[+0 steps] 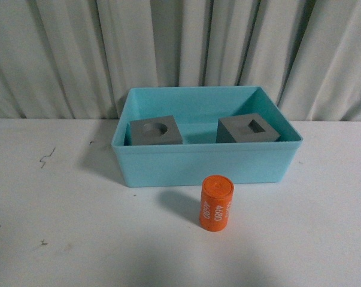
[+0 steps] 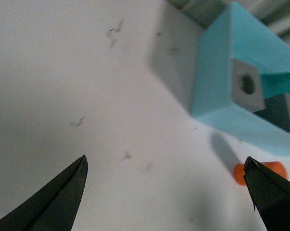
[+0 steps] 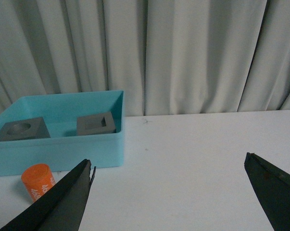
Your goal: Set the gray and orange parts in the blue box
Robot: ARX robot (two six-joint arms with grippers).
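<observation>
Our left gripper (image 2: 164,158) and right gripper (image 3: 168,158) are both spread wide and empty, and the orange cylinder (image 1: 216,202) stands off beside their fingers, just outside the blue box (image 1: 204,164).

Open table (image 1: 60,227) flanks the orange cylinder (image 1: 216,203) — blue box (image 1: 204,164) just behind, apparently apart.

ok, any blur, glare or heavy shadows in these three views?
Front view: soft even light, no glare; the orange cylinder marked 4680 and the turquoise plastic box throw diffuse shadows leftward on the white table. Left wrist view: open left claw is blurred, table marks soft. Right wrist view: dim, open right claw is a dark silhouette.
</observation>
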